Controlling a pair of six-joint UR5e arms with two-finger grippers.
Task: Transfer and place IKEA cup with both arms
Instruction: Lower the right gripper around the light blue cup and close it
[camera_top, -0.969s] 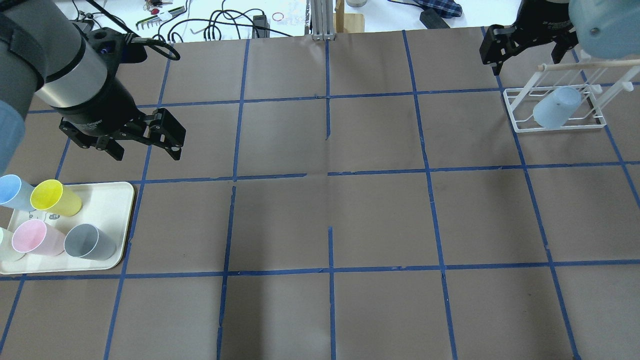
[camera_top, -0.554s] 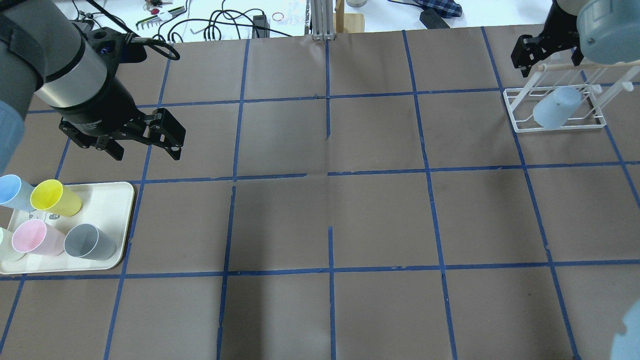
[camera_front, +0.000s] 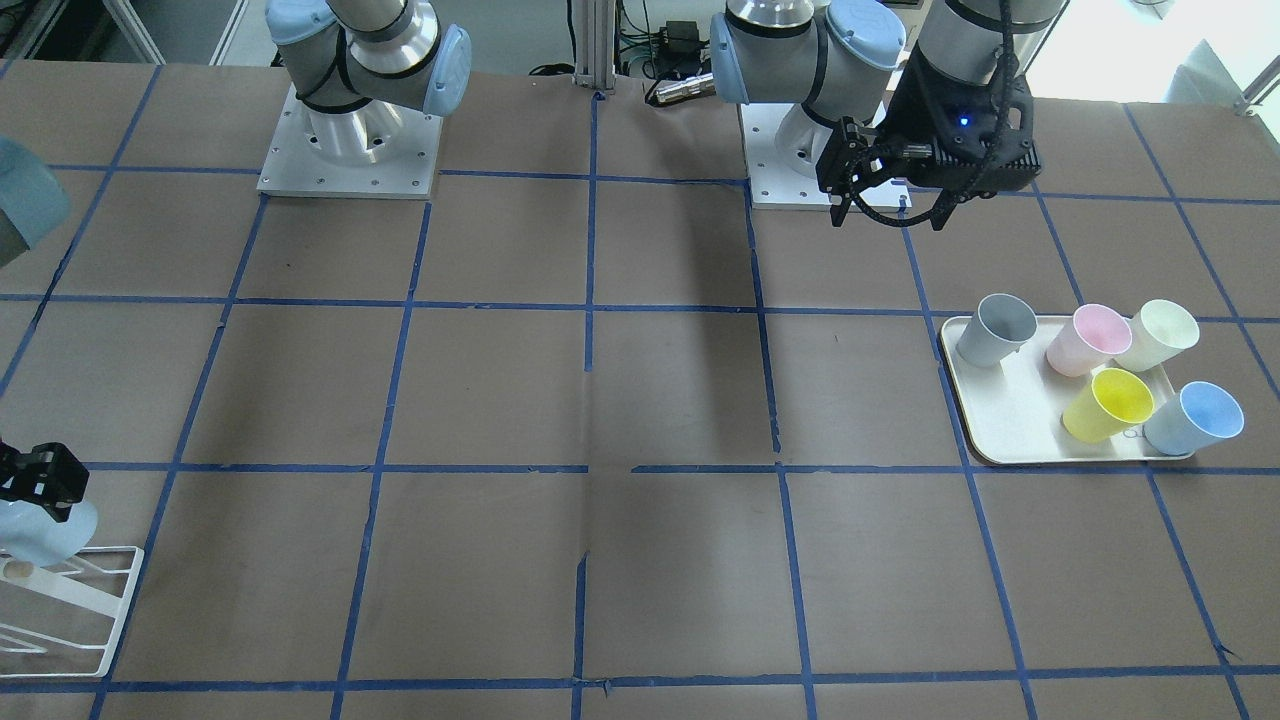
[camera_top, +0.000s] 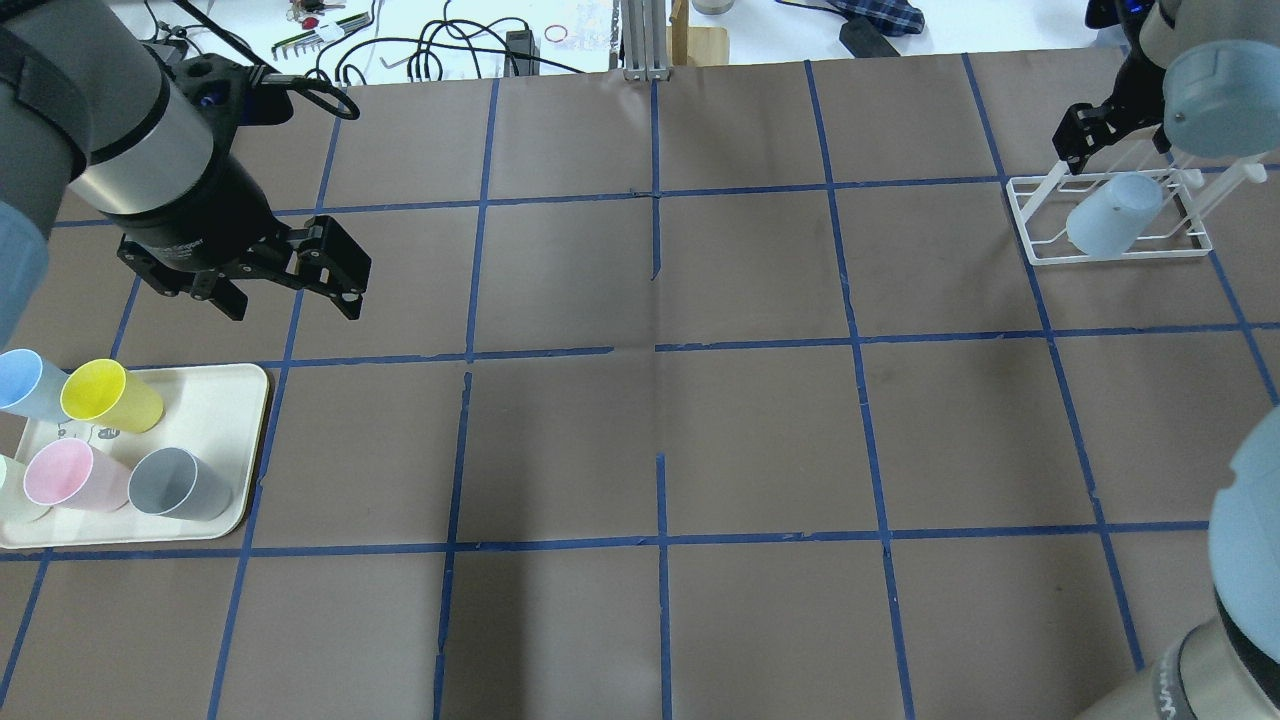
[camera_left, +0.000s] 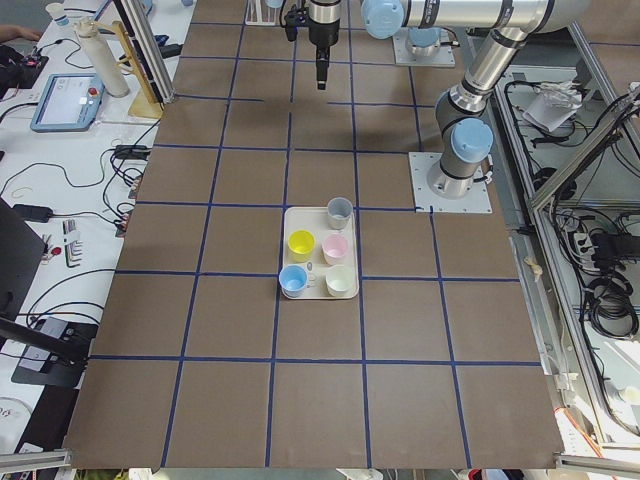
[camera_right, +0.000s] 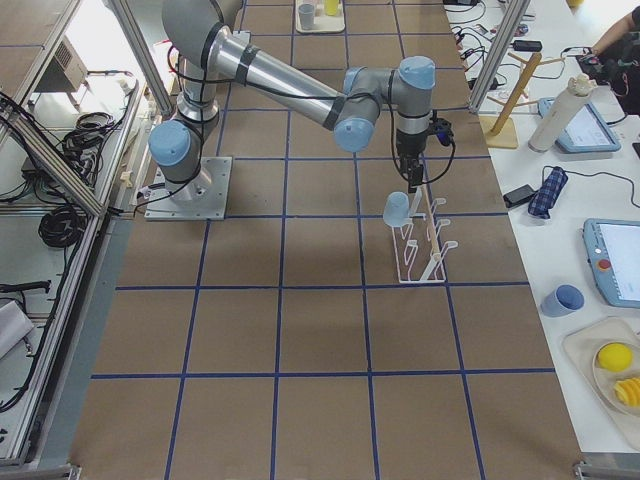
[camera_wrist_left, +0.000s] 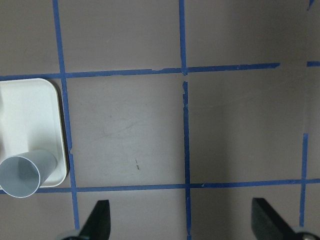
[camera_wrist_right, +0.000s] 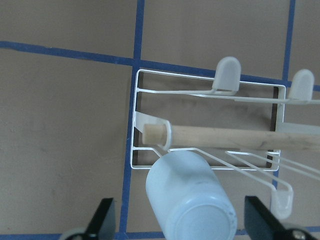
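Nearest the robot, well apart from the white wire drying rack (camera_top: 1022, 215) & at the table's opposite end, a cream plastic tray (camera_top: 210, 410) is holding spare cups, incl. a second pale blue cup (camera_top: 25, 385), prob. stock waiting its turn. A bit farther out, nearer the rack, the black two-finger L gripper (camera_top: 296, 305) is hovering w/ jaws spread wide & nothing in them, prob. parking clear of the mid-table. Farther on, the small pale blue tapered plastic IKEA cup (camera_top: 1112, 215) is hanging base-up & tilted on a rack prong, so the prong is carrying it w/o help. Farthest, right above the rack, the black R gripper (camera_wrist_right: 182, 216) is coming down wide open & empty, not touching the cup, prob. about to grasp it.
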